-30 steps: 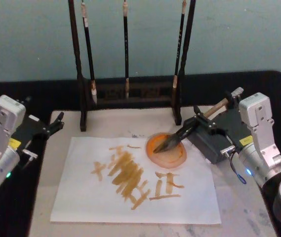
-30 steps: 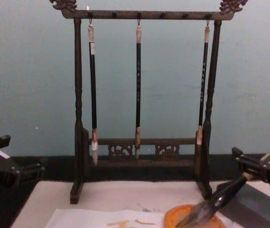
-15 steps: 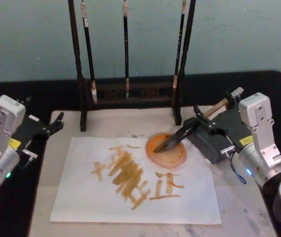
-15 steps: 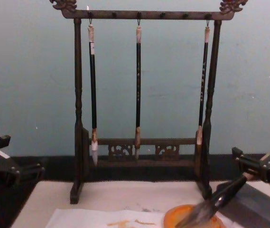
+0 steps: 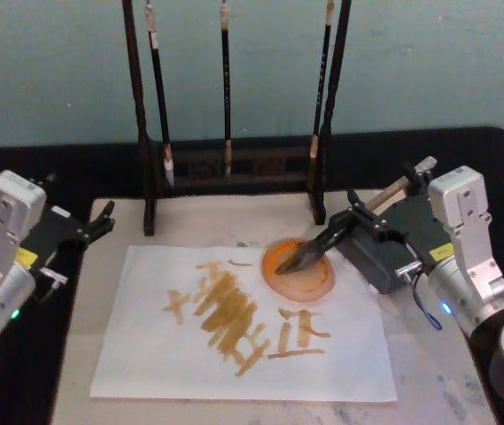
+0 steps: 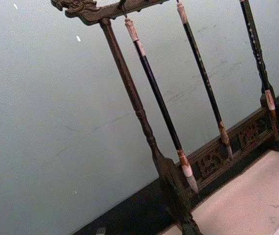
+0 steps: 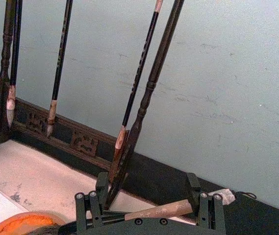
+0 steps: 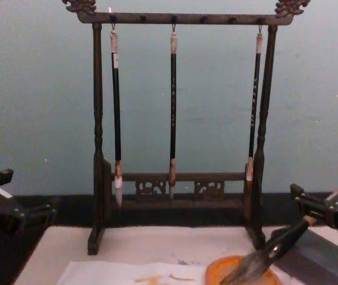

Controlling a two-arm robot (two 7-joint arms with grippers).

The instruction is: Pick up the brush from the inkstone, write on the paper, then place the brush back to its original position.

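A pale teal wall backs the dark table, where a cream mat (image 5: 234,226) carries the paper (image 5: 234,354), already covered in orange strokes, and a wooden brush rack (image 8: 174,107) hung with three thin brushes. Over the last second nothing has shifted: the right gripper (image 5: 377,217) stays open around the pale handle of the brush (image 5: 322,243), whose dark tuft rests slanted in the orange inkstone dish (image 5: 298,274). With writing apparently done, I judge the brush back at its place and already let go; the left gripper (image 5: 101,220) sits parked by the mat's left edge, jaws apart.
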